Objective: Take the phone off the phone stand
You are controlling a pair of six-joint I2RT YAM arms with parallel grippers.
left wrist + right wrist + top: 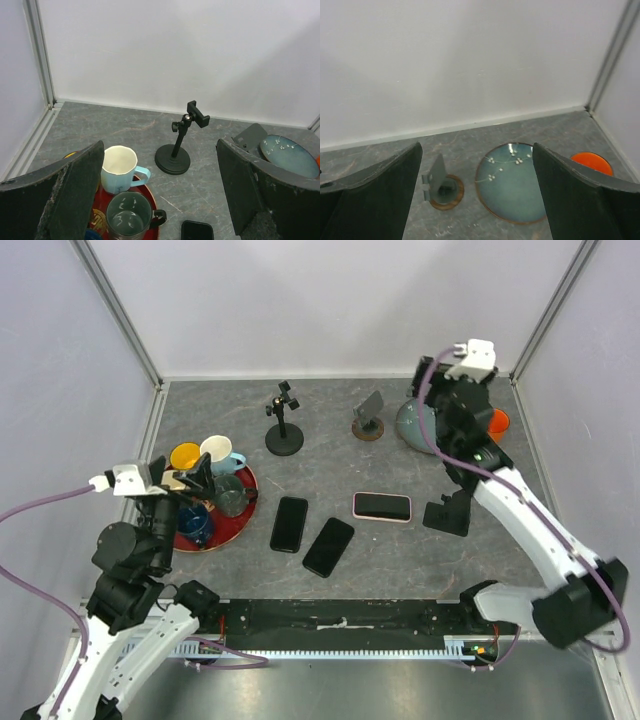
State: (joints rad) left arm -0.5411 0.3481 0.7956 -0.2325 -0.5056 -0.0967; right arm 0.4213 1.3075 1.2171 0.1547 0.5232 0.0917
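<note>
The phone stand (pixel 369 418), a grey plate on a round wooden base, stands empty near the back of the table; it also shows in the right wrist view (pixel 441 185). A phone (pixel 381 506) with a pink edge lies flat on the table in front of the stand. My right gripper (pixel 441 408) hangs high over the back right of the table, open with nothing between its fingers (pixel 380 195), the stand and a blue plate showing below it. My left gripper (pixel 198 476) hovers open over the cups at the left, holding nothing.
Two black phones (pixel 290 524) (pixel 328 546) lie flat at the centre front. A black tripod stand (pixel 284 430) rises at the back centre. A red tray (pixel 253 498) with several cups sits at the left. A blue plate (pixel 512 182) and an orange dish (pixel 592 163) are at the back right.
</note>
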